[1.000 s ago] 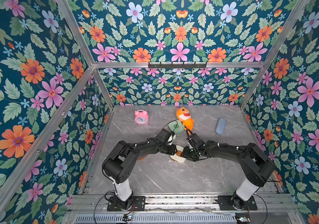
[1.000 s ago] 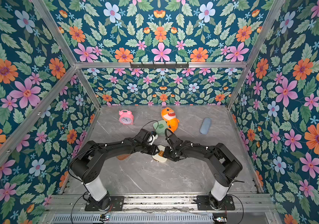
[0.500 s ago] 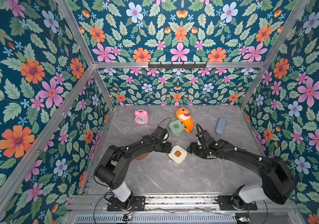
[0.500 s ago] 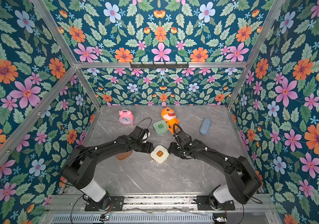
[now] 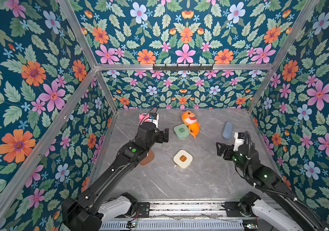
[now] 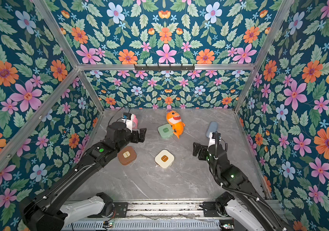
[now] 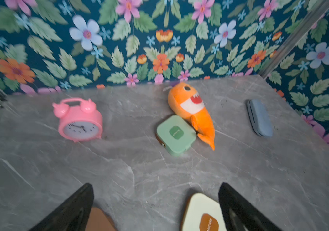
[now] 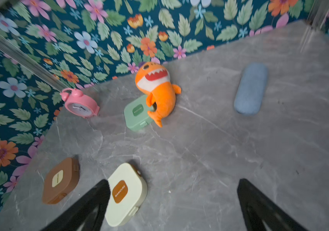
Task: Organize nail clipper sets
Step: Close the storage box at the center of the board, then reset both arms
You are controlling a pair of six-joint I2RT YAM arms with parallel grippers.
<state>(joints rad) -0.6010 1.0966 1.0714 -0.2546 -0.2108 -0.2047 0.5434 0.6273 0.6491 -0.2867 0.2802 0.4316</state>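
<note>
Your left gripper (image 5: pixel 164 135) hangs released over the left side of the table (image 5: pixel 179 184), jaws spread wide with nothing between them. Your right gripper (image 5: pixel 220 149) is released too, jaws wide and empty, over the right side of the table, just near of the blue-grey pouch (image 5: pixel 227 130).

All three cases lie shut, lids up. The cream case (image 5: pixel 182 159) sits near the middle of the table, between the two grippers and clear of both. The brown case (image 6: pixel 126 155) lies just left of it, apart from it, and in a top view your left arm partly covers it. The mint green case (image 5: pixel 181 131) lies farther back, touching the orange shark plush (image 5: pixel 191 124), whose tail rests against the case's right edge. The pink alarm clock (image 7: pixel 79 120) stands at the far left, well apart from the cases.
</note>
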